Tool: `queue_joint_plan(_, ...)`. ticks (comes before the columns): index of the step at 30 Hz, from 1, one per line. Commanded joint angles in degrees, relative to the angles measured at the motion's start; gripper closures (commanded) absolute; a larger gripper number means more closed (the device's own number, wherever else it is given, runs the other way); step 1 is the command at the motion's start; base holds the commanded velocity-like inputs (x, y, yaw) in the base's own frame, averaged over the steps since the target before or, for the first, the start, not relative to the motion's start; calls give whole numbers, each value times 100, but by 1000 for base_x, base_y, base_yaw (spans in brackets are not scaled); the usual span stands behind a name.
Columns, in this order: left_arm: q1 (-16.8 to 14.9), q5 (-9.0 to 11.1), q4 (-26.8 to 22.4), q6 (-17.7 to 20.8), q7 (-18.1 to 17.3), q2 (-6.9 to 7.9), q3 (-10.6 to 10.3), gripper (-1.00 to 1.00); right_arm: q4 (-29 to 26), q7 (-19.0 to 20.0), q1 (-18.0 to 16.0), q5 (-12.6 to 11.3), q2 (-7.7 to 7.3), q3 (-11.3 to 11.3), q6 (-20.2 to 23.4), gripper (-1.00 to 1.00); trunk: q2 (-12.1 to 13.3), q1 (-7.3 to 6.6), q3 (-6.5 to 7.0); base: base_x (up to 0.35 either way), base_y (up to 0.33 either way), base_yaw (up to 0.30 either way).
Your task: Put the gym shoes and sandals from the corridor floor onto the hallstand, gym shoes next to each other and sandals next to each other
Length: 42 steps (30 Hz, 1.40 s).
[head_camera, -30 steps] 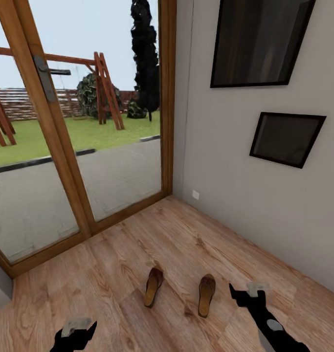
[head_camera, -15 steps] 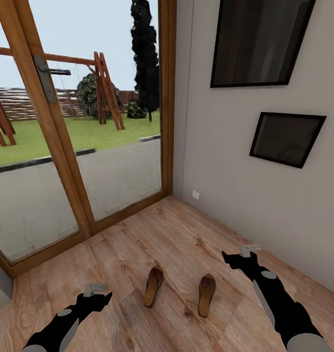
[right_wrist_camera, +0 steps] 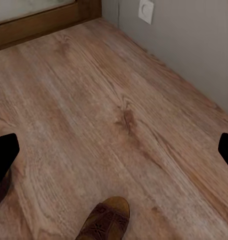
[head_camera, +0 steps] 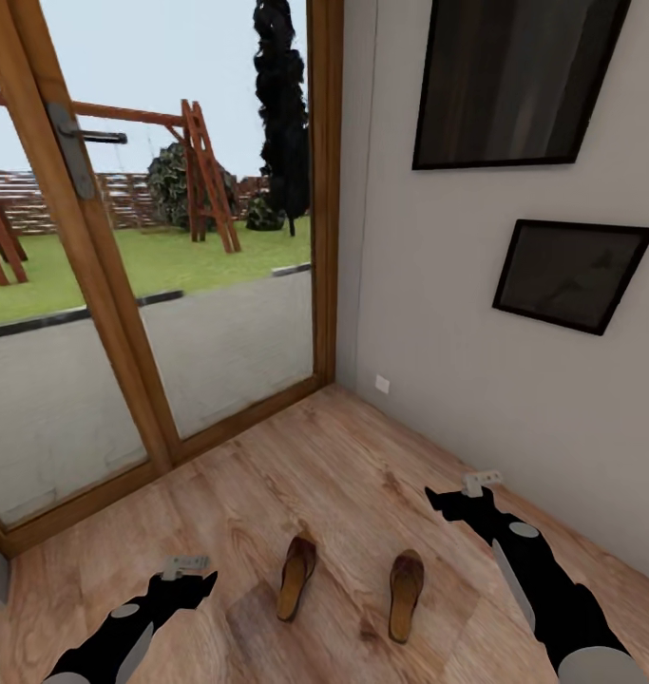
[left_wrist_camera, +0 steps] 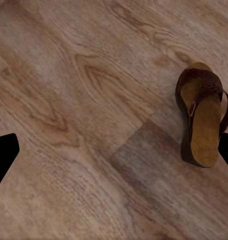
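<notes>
Head view: two dark brown leather sandals (head_camera: 296, 577) (head_camera: 406, 594) on light wood-plank corridor floor (head_camera: 343, 475), long axes pointing away, between left pincer (head_camera: 185, 567) and right pincer (head_camera: 478, 484).

Wrist views: both pincers spread wide, empty.

a home corridor: wood-plank floor (head_camera: 362, 475), a tall wood-framed glass door (head_camera: 153, 285) looking onto a garden with a swing frame (head_camera: 205, 176), two dark framed pictures (head_camera: 571, 275) on the grey wall, sandals (head_camera: 295, 577) left on the floor.
</notes>
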Motion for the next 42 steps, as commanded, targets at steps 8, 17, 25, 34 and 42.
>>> queue_joint_plan(8, -3, -39, 10, -21, -39, -14, 49, -100, -7, 44, -2, 18, 2, -14, 36, -100, -2, 0, -5, 46, 0, -80)
queue_joint_plan(17, -2, -42, 8, -19, -37, -24, 41, -100, 2, 43, -4, 20, 2, -13, 36, -100, -2, 0, -5, 5, 0, -272)
queue_joint_plan(25, -7, -40, -13, -1, -38, -24, 13, -100, 9, 39, -3, 20, 2, -10, 36, -100, -2, 0, -5, 0, 0, -298)
queue_joint_plan(34, -11, -45, -23, 4, -38, -24, 14, -100, 11, 37, -3, 20, 13, -6, 36, -100, -162, 88, -77, 0, 0, -300)
queue_joint_plan(42, -11, -48, -3, -13, -8, -31, 26, -100, 7, 37, -4, 12, 23, -6, 36, -100, -483, 264, -221, 0, 0, -92)
